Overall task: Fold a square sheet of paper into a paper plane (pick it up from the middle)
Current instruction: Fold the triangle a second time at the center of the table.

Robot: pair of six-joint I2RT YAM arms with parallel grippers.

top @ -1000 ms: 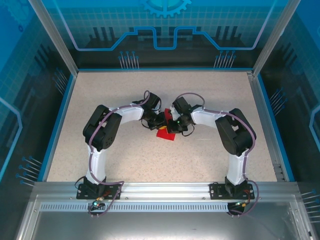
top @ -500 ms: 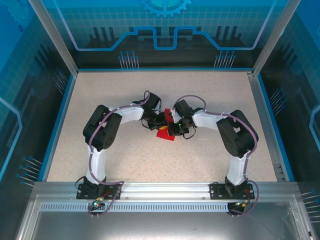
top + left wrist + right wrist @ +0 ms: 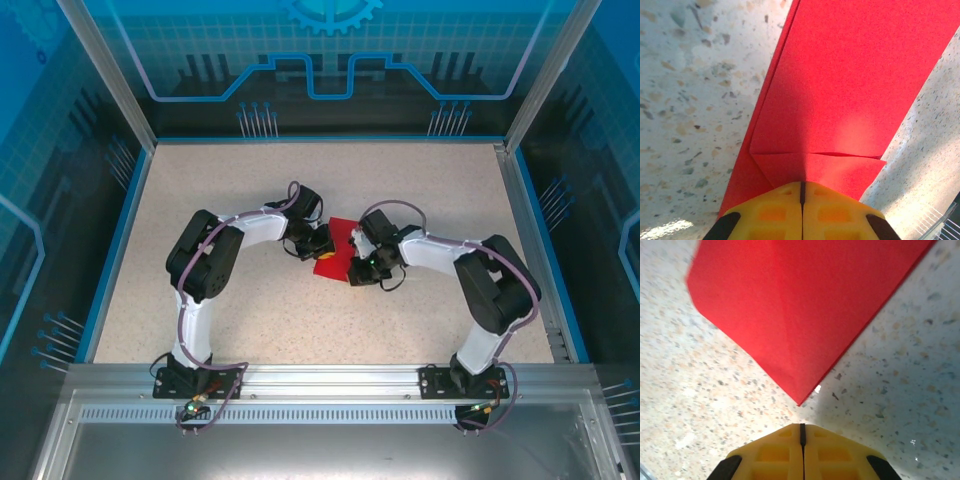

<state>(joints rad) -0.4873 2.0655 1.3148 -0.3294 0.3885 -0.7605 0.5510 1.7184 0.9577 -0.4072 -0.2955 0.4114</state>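
The red sheet of paper [image 3: 327, 266] lies folded on the speckled table, between the two grippers. In the left wrist view the paper [image 3: 850, 85] is a long red strip with folded flaps and a crease across it. My left gripper [image 3: 802, 184] is shut, its yellow fingertips resting on top of the near end of the paper. In the right wrist view the paper [image 3: 795, 305] ends in a pointed corner. My right gripper [image 3: 801, 426] is shut, just short of that corner and not touching it. From above, the left gripper [image 3: 320, 243] and the right gripper [image 3: 357, 265] flank the paper.
The speckled table [image 3: 230, 180] is ringed by a blue rim and aluminium frame posts [image 3: 110, 80]. Both arms bend inward toward the centre, and their bases sit on the metal rail [image 3: 320, 378] at the near edge.
My right arm has swung right and toward the near side, drawing its gripper off the paper, so more red shows. The left arm has stayed put.
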